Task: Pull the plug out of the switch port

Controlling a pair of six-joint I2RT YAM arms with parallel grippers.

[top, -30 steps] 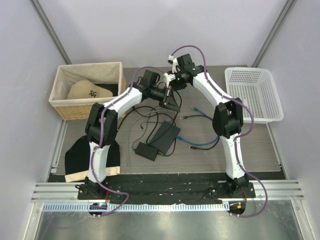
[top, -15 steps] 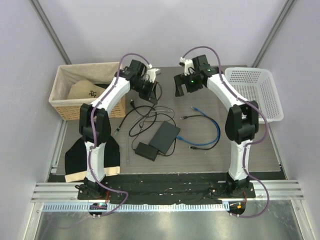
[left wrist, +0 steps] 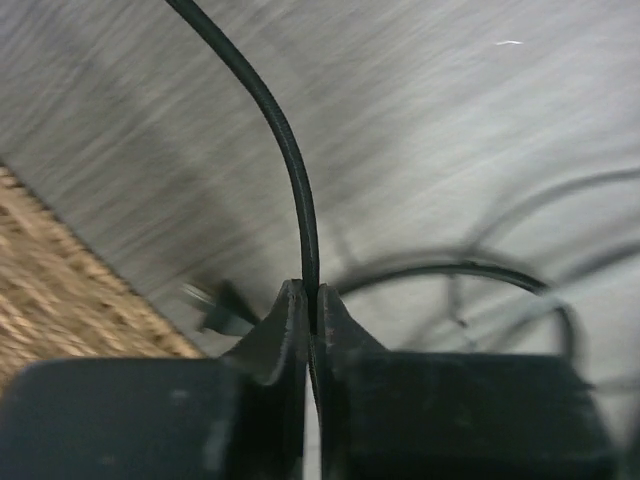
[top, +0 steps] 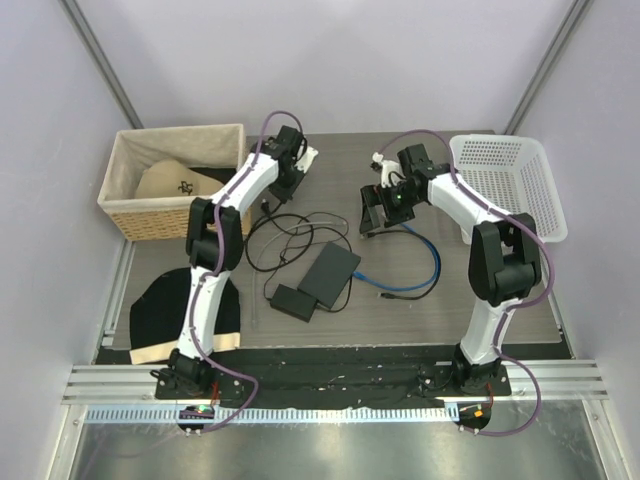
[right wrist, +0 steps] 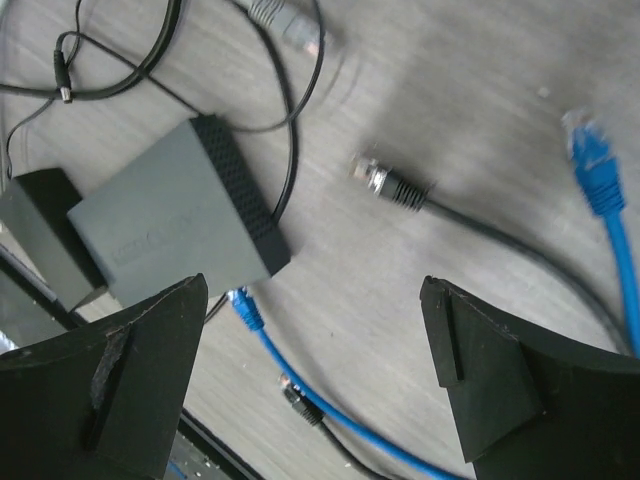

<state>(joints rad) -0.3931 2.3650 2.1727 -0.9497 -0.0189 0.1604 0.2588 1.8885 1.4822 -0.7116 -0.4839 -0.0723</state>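
Farthest left, the wicker basket (top: 150, 220) stood just beside the left claw (left wrist: 311, 300), whose fingers were pressed together on a thin black cord (left wrist: 290, 150); the cord rose from the pinch and curved away over the tabletop (left wrist: 450, 120). In the right wrist view, the adapter brick (right wrist: 40, 235) lay at the far left, touching the network switch (right wrist: 170, 220), and both sat ahead and to the left of the right claw (right wrist: 312, 283). That claw hung above the tabletop with its fingers spread wide and nothing between them. The plug (right wrist: 245, 310) lay just inside the claw's left finger, tight against the switch's near edge. The switch port itself faced away from the camera, so I could not tell how deep the plug sat. The blue cable (top: 436, 258) looped off to the claw's right, its free end lying loose there. The step in hand looked like the approach: the plug was not yet gripped. The next move would call for shifting the open claw left over the plug, lowering it, closing on the connector body rather than the cable, and drawing straight out from the edge. The light switch might slide along unless braced.
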